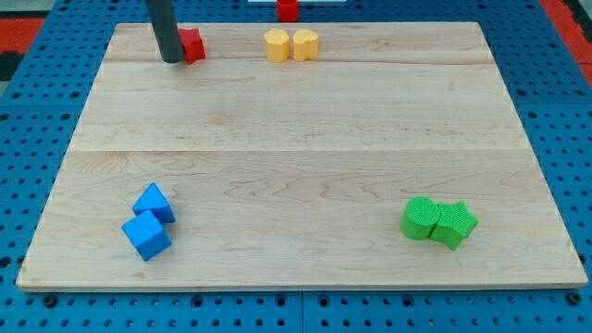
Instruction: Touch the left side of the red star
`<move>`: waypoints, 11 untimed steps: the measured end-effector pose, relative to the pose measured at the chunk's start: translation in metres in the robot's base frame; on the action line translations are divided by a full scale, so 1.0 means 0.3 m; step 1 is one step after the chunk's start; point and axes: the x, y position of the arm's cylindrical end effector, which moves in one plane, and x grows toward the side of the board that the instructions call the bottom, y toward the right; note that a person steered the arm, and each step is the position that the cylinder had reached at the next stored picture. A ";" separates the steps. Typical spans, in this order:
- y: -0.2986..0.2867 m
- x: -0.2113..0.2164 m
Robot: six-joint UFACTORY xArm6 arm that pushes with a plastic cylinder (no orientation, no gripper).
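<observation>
A red block, partly hidden by my rod so its shape is unclear, sits near the top left of the wooden board. My tip rests on the board right against this red block's left side. A second red block stands beyond the board's top edge, its shape unclear.
Two yellow blocks sit side by side at the top centre. A blue triangle and a blue cube touch at the bottom left. A green cylinder and a green star touch at the bottom right.
</observation>
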 end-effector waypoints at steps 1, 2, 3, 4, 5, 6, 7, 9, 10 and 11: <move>-0.050 0.167; -0.051 0.221; -0.025 0.202; 0.116 0.137; 0.064 0.040; -0.002 -0.035; -0.002 -0.046; -0.067 -0.067; -0.016 0.036; 0.134 0.132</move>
